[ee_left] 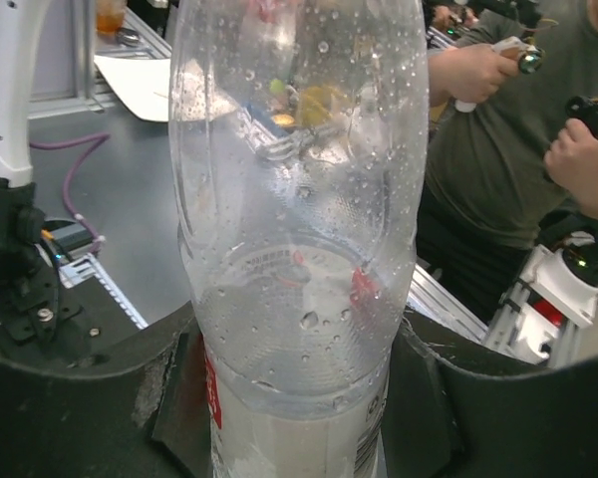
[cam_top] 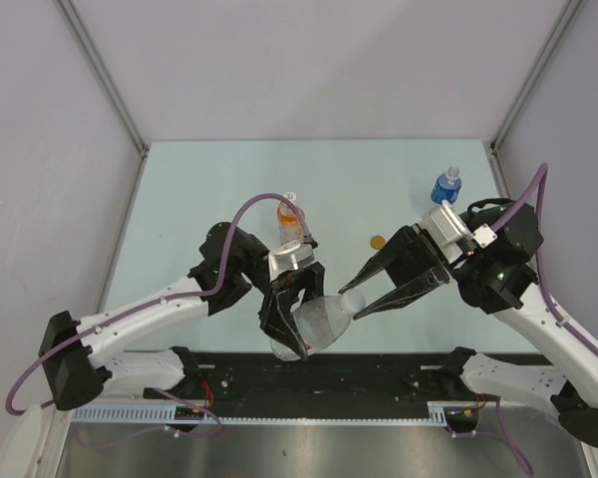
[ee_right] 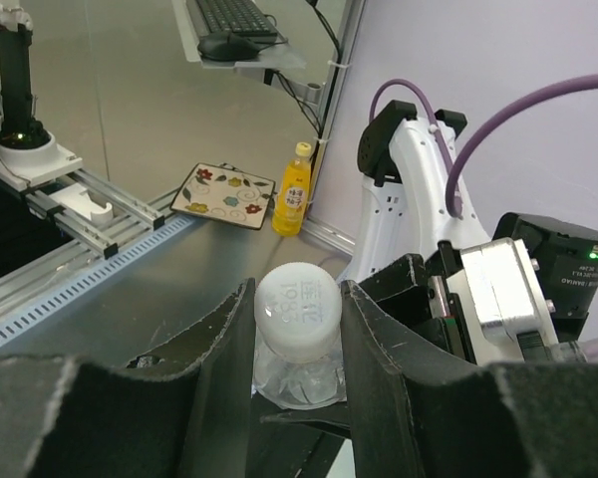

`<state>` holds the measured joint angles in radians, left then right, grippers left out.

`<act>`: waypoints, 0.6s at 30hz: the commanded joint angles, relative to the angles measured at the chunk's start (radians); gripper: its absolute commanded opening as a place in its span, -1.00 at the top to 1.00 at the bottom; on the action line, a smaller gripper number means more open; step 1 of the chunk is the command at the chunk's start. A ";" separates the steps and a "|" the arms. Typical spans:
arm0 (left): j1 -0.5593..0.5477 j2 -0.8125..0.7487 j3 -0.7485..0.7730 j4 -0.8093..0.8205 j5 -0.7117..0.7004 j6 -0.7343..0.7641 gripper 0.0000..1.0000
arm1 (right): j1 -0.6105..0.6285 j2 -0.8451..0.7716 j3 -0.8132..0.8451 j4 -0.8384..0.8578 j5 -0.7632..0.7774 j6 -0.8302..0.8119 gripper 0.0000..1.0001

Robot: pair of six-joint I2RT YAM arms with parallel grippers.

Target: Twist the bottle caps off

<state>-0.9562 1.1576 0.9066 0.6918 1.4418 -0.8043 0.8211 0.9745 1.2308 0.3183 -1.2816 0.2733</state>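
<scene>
From where I stood, the left hand (cam_top: 294, 319) was clamped around the body of a clear bottle (cam_top: 324, 317). It held the bottle at a tilt, cap end up, over the near edge of the desk (cam_top: 209, 189), with the neck pointing toward the other arm. In the left wrist view the bottle's wall was beaded with droplets, and a dark finger pressed in on each side. The right hand (cam_top: 357, 297) had its two fingers closed in on that bottle's white cap (ee_right: 297, 307). In its own wrist view each finger sat against a side of the cap, with no gap that I could make out. An orange cap (cam_top: 377, 242) lay loose on the desk, farther back between the arms. An orange-drink bottle (cam_top: 290, 221) stood just behind the left wrist. A blue-labelled bottle (cam_top: 446, 186) stood upright near the far right corner, its own white top on.
</scene>
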 commanded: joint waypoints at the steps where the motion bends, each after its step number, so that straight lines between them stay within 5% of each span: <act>1: 0.013 -0.102 0.149 -0.365 -0.247 0.364 1.00 | -0.019 0.053 -0.047 -0.194 0.001 0.032 0.74; 10: 0.040 -0.177 0.153 -0.563 -0.420 0.514 1.00 | -0.068 0.043 -0.047 -0.217 0.088 0.061 -0.41; 18: 0.042 -0.202 0.149 -0.632 -0.565 0.579 1.00 | -0.097 0.026 -0.040 -0.240 0.171 0.076 -0.95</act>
<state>-0.9157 0.9844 1.0191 0.0856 1.0054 -0.2966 0.7364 1.0233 1.1759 0.1040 -1.1790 0.3393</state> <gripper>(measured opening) 0.578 0.903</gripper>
